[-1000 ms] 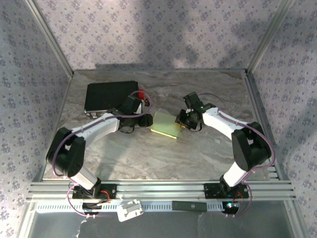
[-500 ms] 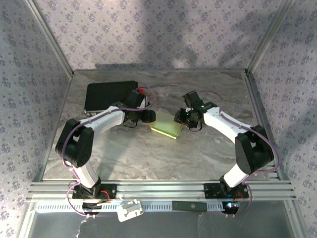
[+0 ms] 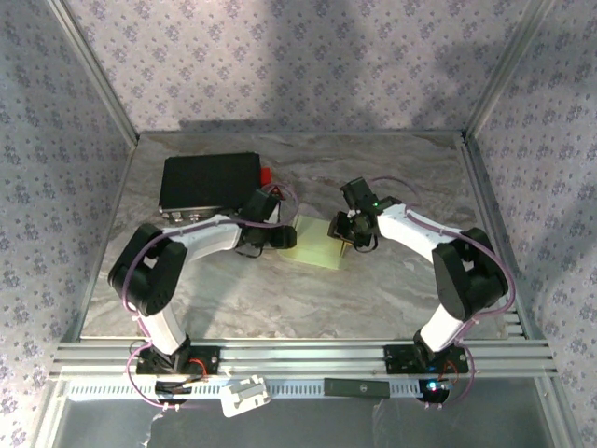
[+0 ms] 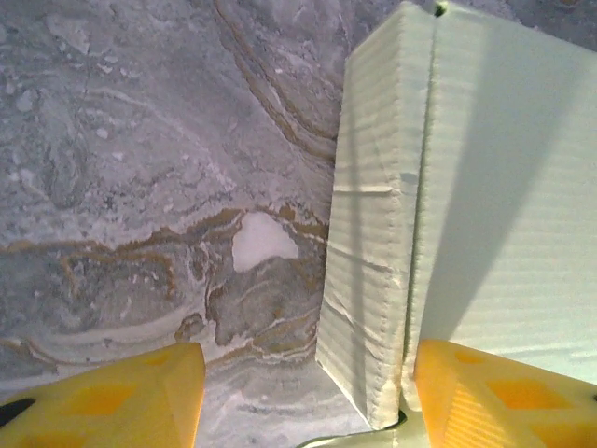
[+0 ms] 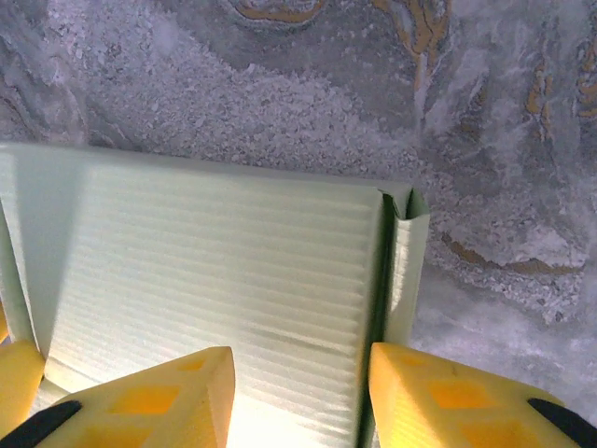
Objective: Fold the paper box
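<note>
The paper box (image 3: 317, 246) is a pale yellow-green flat box lying mid-table between both arms. My left gripper (image 3: 285, 235) sits at its left edge. In the left wrist view the left gripper (image 4: 303, 403) is open: the box's upright side wall (image 4: 373, 280) stands between the yellow fingers (image 4: 103, 397), close to the right one, with bare table across the rest of the gap. My right gripper (image 3: 343, 231) is at the box's right end. In the right wrist view the right gripper (image 5: 298, 403) hovers open over the top panel (image 5: 215, 261), beside a side flap (image 5: 407, 271).
A black rectangular case (image 3: 210, 180) lies at the back left, with a small red object (image 3: 268, 175) by its right edge. A white part (image 3: 244, 396) rests on the front rail. Aluminium frame posts and patterned walls enclose the marble table (image 3: 280, 299).
My left arm has swung right, bringing its gripper up to the box's left edge. The right gripper has opened wider and shifted slightly toward the box.
</note>
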